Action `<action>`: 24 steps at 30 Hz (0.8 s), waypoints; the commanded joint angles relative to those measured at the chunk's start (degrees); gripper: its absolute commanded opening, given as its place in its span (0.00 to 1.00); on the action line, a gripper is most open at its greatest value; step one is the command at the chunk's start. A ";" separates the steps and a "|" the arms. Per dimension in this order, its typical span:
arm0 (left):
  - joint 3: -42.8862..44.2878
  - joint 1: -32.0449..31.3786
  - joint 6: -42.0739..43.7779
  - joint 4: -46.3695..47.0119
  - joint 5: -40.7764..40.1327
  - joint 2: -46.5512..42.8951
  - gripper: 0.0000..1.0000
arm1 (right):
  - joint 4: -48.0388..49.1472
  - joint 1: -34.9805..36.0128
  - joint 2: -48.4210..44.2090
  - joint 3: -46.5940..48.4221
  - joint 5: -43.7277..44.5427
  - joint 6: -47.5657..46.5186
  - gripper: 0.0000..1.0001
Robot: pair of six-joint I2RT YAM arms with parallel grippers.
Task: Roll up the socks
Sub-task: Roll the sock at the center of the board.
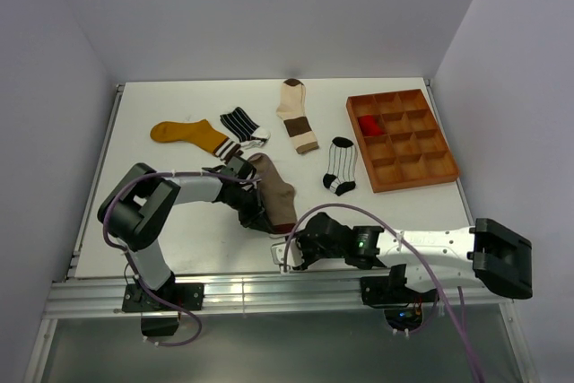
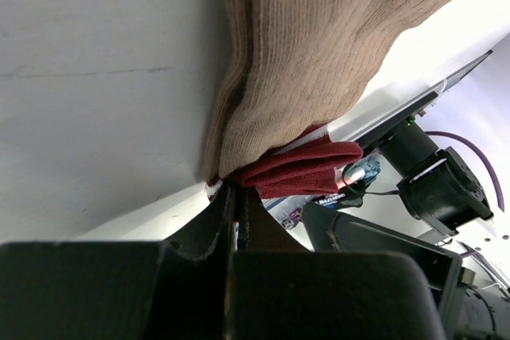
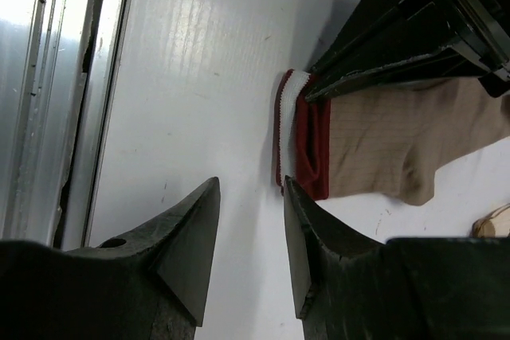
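right wrist shows taupe sock (image 3: 398, 149) just beyond the parted right claw (image 3: 249, 197).

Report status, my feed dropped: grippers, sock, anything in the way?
Left gripper shut on taupe sock at its cuff. Right gripper open, empty, beside the cuff. Nothing between them.

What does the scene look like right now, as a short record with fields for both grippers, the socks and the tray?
left gripper: shut on taupe sock at its cuff
right gripper: open, empty, facing that cuff
lying loose: mustard sock, black-white striped sock, cream-and-brown sock, white pinstriped sock
tray: red sock in one compartment
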 commanded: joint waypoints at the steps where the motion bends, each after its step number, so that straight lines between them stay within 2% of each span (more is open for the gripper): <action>1: 0.88 0.48 1.67 -2.23 -0.94 0.72 0.00 | 5.14 1.01 1.68 -0.17 2.18 -1.61 0.45; 12: 0.62 0.48 3.25 -2.67 -0.59 0.19 0.00 | 11.55 1.19 11.61 1.76 5.25 -4.34 0.43; 24: 0.62 0.48 5.36 -3.55 0.11 0.37 0.02 | 14.46 1.19 14.43 3.43 7.19 -6.18 0.42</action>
